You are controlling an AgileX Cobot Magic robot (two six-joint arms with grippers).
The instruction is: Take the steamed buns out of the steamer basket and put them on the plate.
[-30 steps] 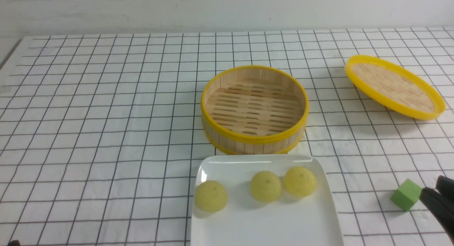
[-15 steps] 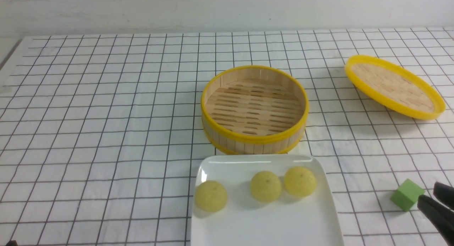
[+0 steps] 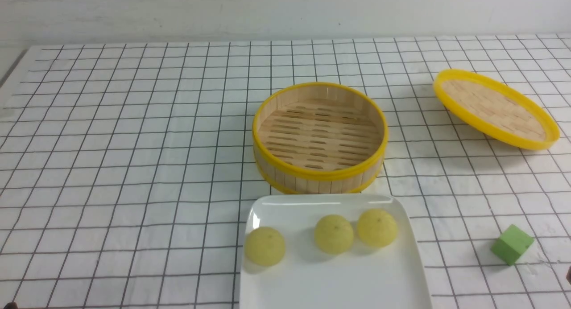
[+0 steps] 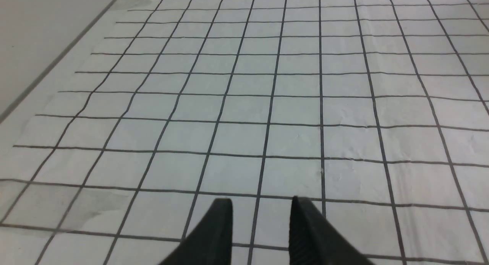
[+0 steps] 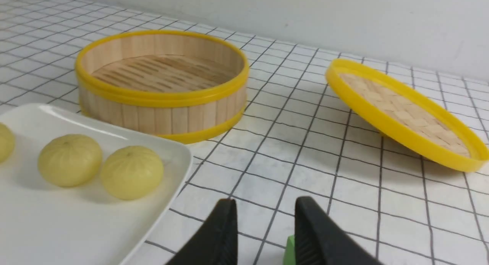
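bamboo slats of the steamer basket (image 3: 319, 179) are bare: it is empty, and all three steamed buns (image 3: 333, 234) sit on the plate (image 3: 339, 282), just at six o'clock of the basket. so the task looks finished, and nothing is left to carry. the buns are round, matte and a little rough; the plate is glossy white with a raised rim. the woven lid (image 3: 495, 108) lies tilted at two o'clock. left claw (image 4: 261, 202) and right claw (image 5: 265, 202) are both partly spread and hold nothing; the green cube (image 3: 512, 244) rests near the right one.

The plate (image 3: 334, 282) is white, steamed buns (image 3: 333, 234) yellow-green.
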